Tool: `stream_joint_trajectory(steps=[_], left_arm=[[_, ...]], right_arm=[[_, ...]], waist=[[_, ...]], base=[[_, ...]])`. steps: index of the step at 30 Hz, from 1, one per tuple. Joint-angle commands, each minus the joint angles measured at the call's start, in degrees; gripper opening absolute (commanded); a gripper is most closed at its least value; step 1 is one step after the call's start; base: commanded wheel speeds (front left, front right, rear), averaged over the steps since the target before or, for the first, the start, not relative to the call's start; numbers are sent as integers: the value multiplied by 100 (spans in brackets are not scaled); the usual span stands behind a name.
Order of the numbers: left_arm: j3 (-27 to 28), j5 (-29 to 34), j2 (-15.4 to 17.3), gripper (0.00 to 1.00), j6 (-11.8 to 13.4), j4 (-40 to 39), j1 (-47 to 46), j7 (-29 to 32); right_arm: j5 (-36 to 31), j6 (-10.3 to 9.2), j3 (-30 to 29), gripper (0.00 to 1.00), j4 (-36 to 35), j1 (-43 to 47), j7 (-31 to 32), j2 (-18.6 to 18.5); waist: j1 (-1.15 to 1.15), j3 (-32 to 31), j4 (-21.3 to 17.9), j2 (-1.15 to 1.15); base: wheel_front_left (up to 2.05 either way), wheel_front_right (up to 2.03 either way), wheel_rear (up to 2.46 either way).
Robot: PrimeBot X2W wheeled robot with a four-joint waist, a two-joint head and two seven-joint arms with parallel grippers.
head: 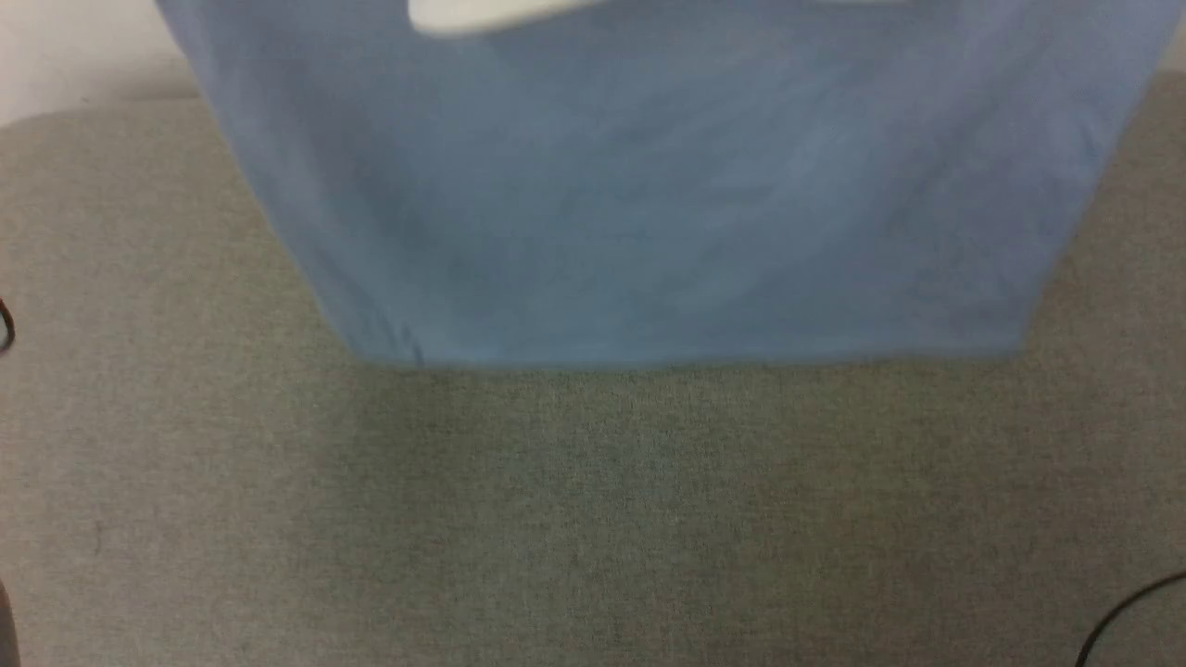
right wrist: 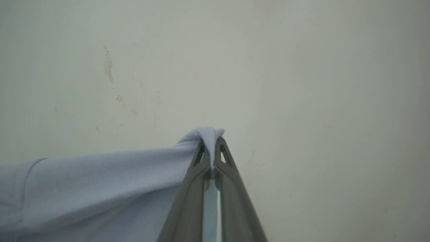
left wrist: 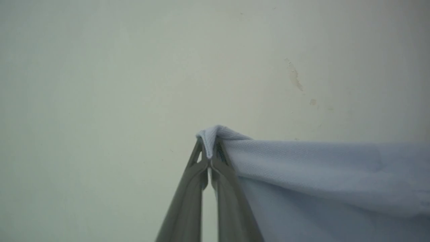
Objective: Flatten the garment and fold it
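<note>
Shirt, light blue, hangs in front of you and spans the head view from 10 to 2 o'clock. Its straight hem seems to hang just above the grey fabric surface at 6 o'clock. Your left gripper has its jaws pinched tight on one top corner of the cloth. Your right gripper is clamped the same way on the other. You hold them apart against a pale wall, probably so the cloth's own weight smooths it before you lay it flat.
</note>
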Motion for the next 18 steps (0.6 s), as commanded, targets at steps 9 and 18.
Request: stream_joint_trajectory(steps=[9, 18], left_arm=[[-261, 223, 15, 0, -72, 1735, -1725, -853], [-462, 276, -194, 0, -69, 2690, -2340, -1494]], right_arm=[[-500, -6, 539, 0, 1623, -1622, -1029, 187], [-617, -6, 913, 0, 2576, -2201, -1615, 401]], waist=[[-1, 1251, -152, 0], [-1, 1741, -95, 0]], base=[[0, 0, 0], [0, 0, 0]])
